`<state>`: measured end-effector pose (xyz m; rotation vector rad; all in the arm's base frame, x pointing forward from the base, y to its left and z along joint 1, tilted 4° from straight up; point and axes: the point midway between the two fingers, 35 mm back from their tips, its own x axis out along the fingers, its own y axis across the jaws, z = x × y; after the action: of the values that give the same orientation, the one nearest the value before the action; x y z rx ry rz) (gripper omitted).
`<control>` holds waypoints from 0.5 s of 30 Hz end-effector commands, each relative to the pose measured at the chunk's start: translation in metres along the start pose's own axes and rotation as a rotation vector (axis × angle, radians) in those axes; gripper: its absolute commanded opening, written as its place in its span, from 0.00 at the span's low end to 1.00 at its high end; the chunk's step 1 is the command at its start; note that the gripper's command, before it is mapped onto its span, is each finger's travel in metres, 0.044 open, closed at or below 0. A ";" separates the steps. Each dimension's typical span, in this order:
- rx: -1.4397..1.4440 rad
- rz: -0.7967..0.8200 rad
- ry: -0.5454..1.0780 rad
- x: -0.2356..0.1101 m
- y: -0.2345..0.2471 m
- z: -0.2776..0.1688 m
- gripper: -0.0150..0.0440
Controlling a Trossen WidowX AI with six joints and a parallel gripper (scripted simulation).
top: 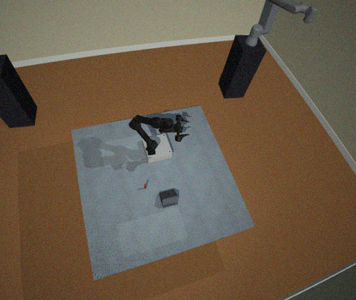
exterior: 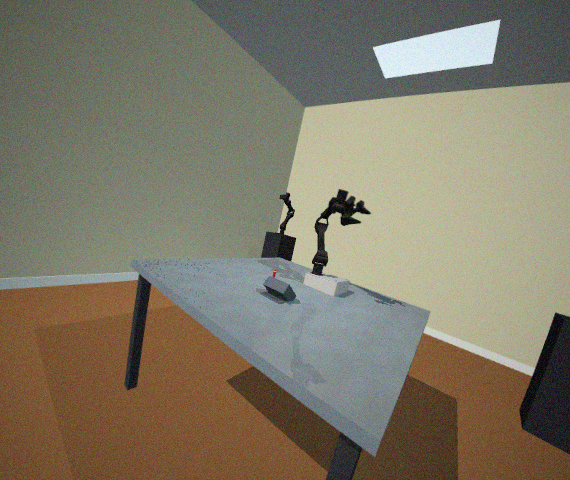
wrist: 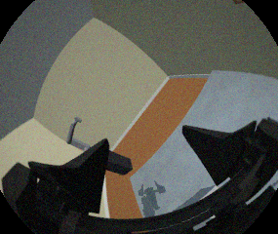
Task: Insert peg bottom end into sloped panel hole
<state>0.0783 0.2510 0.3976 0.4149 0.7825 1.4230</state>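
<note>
A small peg (top: 145, 184) (exterior: 274, 272) with a red lower end stands on the grey table (top: 203, 194) (exterior: 352, 351), a little left of the dark sloped panel (top: 169, 197) (exterior: 279, 289). My gripper (top: 187, 129) (exterior: 360, 215) (wrist: 146, 136) is open and empty. It is raised high above the table near the white robot base (top: 162, 151) (exterior: 326, 284), far from the peg and the panel, and points off toward the table's right edge. The wrist view shows the two fingers, a dark pedestal with a grey arm, a piece of the table (wrist: 243, 104), floor and walls; the peg and the panel are not in it.
Dark pedestals with camera arms stand on the brown floor around the table: one at the far right (top: 241, 67), one at the left (top: 4, 87), and they also show in the exterior view (exterior: 277, 245) (exterior: 559, 382).
</note>
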 end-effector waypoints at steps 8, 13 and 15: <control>-0.025 -0.238 -0.030 0.008 -0.074 0.020 1.00; -0.031 -0.340 -0.030 0.006 -0.107 0.027 1.00; -0.032 -0.380 -0.028 0.004 -0.120 0.028 1.00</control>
<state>0.1653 0.2492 0.3465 0.2798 0.7662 1.1332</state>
